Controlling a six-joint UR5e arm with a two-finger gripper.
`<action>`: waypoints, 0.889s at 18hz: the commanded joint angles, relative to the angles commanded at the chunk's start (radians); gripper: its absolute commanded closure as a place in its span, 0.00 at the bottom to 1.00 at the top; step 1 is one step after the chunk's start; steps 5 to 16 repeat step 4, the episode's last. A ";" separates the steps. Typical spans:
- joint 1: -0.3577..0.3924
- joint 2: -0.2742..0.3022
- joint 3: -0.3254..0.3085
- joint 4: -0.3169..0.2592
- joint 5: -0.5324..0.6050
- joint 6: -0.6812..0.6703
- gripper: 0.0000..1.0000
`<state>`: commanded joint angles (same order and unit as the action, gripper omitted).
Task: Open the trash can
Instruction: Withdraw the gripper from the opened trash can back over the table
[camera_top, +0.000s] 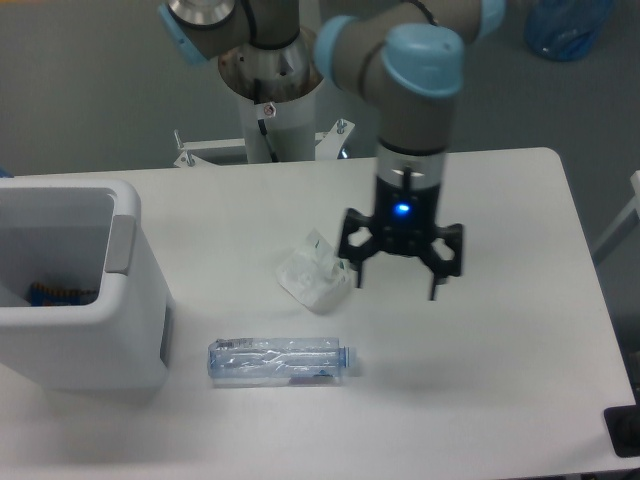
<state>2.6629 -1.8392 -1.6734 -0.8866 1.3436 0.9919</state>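
trash can (80, 300) was seen at nine o'clock on the counter (500, 400), top open | judged stiff, light, slick plastic; grey tab (120, 243) best gripped | claw (398, 278) at three o'clock, spread wide, nothing held

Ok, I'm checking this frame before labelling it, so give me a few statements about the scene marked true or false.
1. The trash can is open at the top. True; its inside shows.
2. The gripper is shut on the bottle. False; it is open, empty, and hangs over bare table right of the crumpled clear packet.
3. The clear plastic bottle lies on its side beside the trash can. True.
4. The bottle stands inside the trash can. False; it is on the table.
5. The grey tab sits on the can's right rim. True.
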 joint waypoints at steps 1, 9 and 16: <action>0.002 -0.014 -0.006 0.001 0.058 0.063 0.00; -0.005 -0.032 -0.005 -0.002 0.219 0.163 0.00; -0.005 -0.032 -0.005 -0.002 0.219 0.163 0.00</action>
